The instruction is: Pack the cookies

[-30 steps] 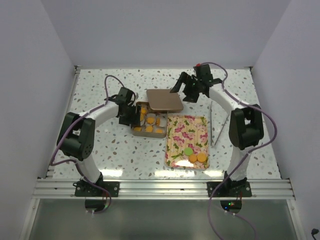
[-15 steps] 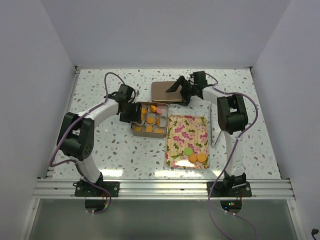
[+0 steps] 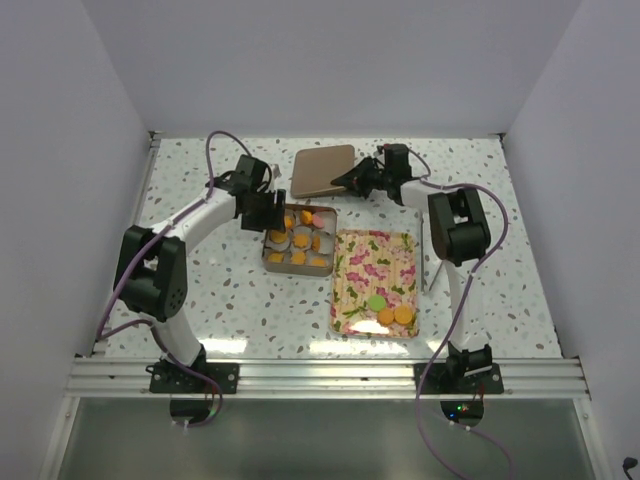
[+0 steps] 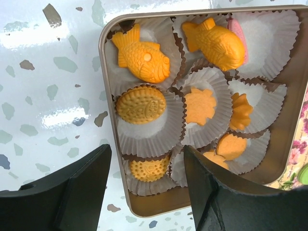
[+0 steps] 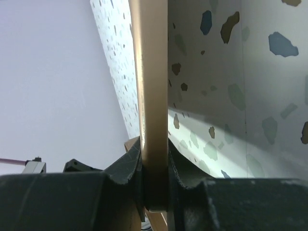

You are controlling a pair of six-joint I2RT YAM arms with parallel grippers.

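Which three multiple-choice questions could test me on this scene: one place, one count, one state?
1. Where on the floral tray do the loose cookies lie?
A. far end
B. middle
C. end nearest the arm bases

2. How many green cookies lie there?
A. none
B. one
C. three

3. What is the right end effector doing?
A. hanging open
B. shut on a cookie
C. shut on the edge of the lid

1 C: they cluster by the near rim.
2 B: a single green disc sits beside orange ones.
3 C: the wrist view shows its fingers clamping the thin gold edge.
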